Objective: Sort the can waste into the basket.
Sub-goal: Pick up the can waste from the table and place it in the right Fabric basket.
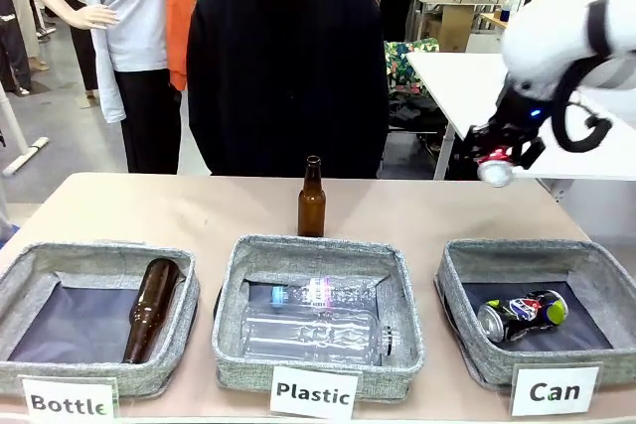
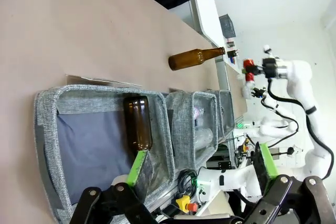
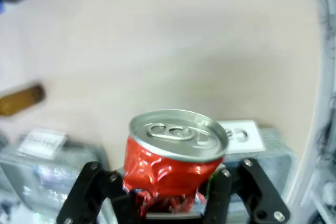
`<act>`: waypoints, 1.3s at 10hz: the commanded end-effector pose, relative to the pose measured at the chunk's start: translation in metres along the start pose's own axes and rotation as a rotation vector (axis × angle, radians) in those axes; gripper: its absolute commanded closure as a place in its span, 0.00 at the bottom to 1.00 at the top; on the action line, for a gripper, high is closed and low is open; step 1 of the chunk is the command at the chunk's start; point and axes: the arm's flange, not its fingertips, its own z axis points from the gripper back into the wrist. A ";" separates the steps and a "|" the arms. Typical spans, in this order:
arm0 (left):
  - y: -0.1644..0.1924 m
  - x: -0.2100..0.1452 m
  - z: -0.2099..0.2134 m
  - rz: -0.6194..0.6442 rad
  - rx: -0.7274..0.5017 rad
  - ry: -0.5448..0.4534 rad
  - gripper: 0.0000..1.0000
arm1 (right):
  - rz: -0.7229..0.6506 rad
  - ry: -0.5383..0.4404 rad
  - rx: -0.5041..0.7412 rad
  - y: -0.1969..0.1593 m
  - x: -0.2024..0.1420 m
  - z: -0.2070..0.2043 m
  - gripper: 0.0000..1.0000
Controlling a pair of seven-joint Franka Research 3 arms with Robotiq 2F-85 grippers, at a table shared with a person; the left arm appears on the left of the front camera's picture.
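A crushed shiny red can (image 1: 496,170) hangs in the air above the table's far right, with my right gripper (image 1: 492,153) shut on it. In the right wrist view the red can (image 3: 172,155) stands top up between the black fingers (image 3: 92,191). A dark blue crushed can (image 1: 523,315) lies inside the grey woven basket (image 1: 463,263) marked "Can" at the front right. The held can is above and behind that basket. My left gripper (image 2: 202,163) is open with nothing between its green pads (image 2: 137,165), off to the left of the "Bottle" basket (image 2: 50,109).
A brown glass bottle (image 1: 311,198) stands upright at mid-table behind the "Plastic" basket (image 1: 237,275), which holds clear plastic bottles (image 1: 313,330). Another brown bottle (image 1: 150,307) lies in the "Bottle" basket (image 1: 30,263). A person in black stands at the far edge.
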 end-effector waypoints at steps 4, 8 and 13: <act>-0.002 -0.001 0.001 0.007 -0.013 0.000 0.00 | 0.992 0.270 0.108 -0.066 -0.103 0.037 1.00; -0.002 -0.001 0.001 0.007 -0.013 0.000 0.00 | 1.786 0.295 0.096 -0.111 -0.124 0.039 1.00; -0.002 -0.001 0.001 0.007 -0.013 0.000 0.00 | 1.813 0.187 0.120 -0.109 -0.120 0.034 1.00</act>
